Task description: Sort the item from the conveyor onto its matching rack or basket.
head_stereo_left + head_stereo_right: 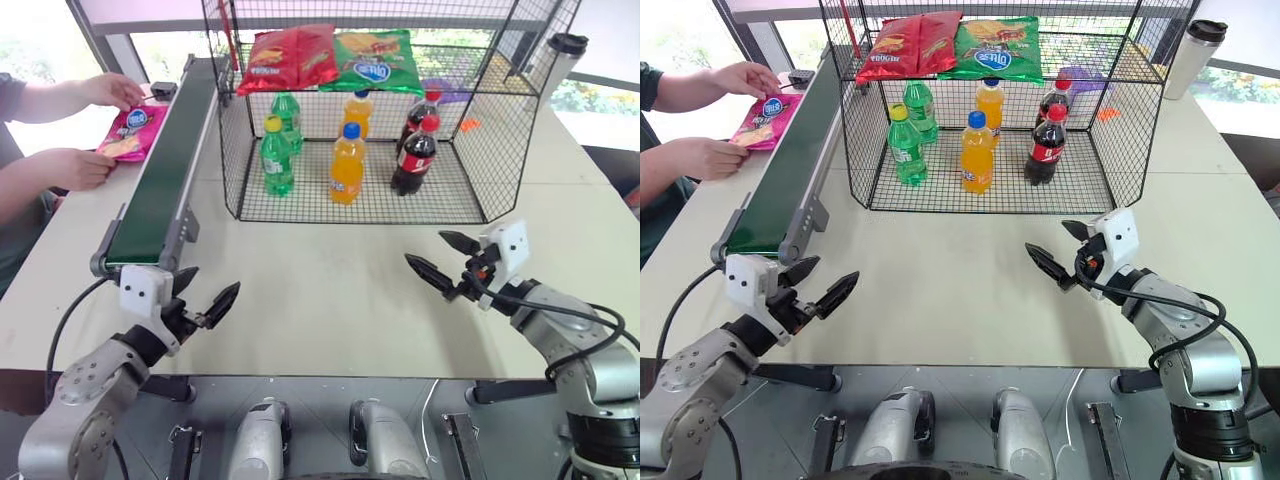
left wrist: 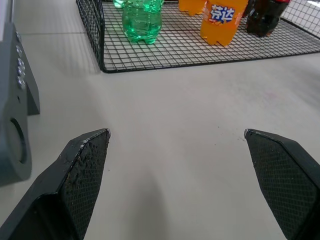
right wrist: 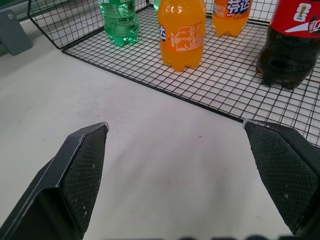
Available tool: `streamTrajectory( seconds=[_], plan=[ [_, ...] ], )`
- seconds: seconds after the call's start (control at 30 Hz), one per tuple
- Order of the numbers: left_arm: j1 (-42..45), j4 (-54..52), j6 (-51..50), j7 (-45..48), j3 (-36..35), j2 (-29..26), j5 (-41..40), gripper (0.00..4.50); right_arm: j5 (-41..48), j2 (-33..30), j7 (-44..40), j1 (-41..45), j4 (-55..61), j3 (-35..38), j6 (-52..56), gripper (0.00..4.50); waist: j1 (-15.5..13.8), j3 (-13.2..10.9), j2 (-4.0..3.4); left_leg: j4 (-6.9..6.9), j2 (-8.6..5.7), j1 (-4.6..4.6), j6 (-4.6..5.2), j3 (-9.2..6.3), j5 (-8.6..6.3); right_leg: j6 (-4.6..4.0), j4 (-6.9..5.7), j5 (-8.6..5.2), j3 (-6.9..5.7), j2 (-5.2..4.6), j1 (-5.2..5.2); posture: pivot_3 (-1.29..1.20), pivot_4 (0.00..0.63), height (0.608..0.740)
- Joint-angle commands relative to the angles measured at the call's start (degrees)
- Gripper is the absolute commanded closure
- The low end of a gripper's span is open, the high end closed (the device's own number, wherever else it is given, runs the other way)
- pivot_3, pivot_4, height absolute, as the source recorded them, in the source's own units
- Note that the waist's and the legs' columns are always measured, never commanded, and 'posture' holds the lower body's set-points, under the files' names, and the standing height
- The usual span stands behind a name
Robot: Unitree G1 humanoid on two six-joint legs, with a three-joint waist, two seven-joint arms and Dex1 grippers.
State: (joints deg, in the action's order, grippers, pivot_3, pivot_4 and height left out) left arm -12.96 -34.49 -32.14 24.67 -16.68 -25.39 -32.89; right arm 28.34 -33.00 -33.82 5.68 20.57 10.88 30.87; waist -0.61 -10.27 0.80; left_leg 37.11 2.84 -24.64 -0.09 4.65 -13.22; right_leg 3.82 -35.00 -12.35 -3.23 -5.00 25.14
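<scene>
Both tools, left tool (image 1: 207, 298) and right tool (image 1: 438, 257), gape empty; best wait until the pink chip bag (image 1: 132, 131) rides the conveyor (image 1: 165, 178) closer.

Pale table (image 1: 330, 290) before bright windows (image 1: 40, 45) with dark frames

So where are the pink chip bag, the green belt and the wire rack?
pink chip bag (image 1: 133, 131), left eye view, blue logo.
conveyor belt (image 1: 165, 180), left eye view, belt surface.
wire rack (image 1: 868, 150), right eye view, left side wall.
</scene>
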Motion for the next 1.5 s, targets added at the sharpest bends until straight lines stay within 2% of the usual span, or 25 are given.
streamTrajectory(
  seconds=[0.03,0.3,0.83,1.5],
  plan=[
    [0.6,-0.7,1.6,-0.5,0.2,0.3,0.7,0.0,-0.7,0.4,0.2,0.7,0.4,0.2,-1.8,0.03,0.0,0.0,0.0,0.0,0.0,0.0,0.0,0.0,0.0,0.0,0.0,0.0,0.0,0.0,0.0,0.0,0.15,0.74],
    [1.5,-1.0,1.5,-0.6,0.6,0.3,0.8,0.0,-1.4,0.6,0.4,2.3,-0.9,-0.3,-2.7,0.03,0.0,0.0,0.0,0.02,-0.01,0.0,0.05,0.0,0.03,0.0,-0.06,0.0,0.0,0.01,0.0,0.0,0.15,0.74],
    [5.4,0.5,0.6,-1.0,1.3,-0.8,1.3,0.0,-1.9,1.4,1.4,0.3,0.2,-0.1,-3.3,0.03,0.0,0.0,0.0,0.04,-0.06,0.01,0.09,-0.01,0.05,0.01,-0.11,0.01,-0.01,0.06,-0.01,0.0,0.15,0.74],
    [6.2,-3.0,-1.6,-5.7,1.7,-1.2,2.2,0.0,-3.3,1.5,0.5,2.4,-3.6,-1.3,-4.5,0.03,0.0,0.0,0.0,0.08,-0.07,0.02,0.1,-0.02,0.06,0.01,-0.15,0.01,-0.01,0.08,-0.04,0.0,0.15,0.74]
  ],
)
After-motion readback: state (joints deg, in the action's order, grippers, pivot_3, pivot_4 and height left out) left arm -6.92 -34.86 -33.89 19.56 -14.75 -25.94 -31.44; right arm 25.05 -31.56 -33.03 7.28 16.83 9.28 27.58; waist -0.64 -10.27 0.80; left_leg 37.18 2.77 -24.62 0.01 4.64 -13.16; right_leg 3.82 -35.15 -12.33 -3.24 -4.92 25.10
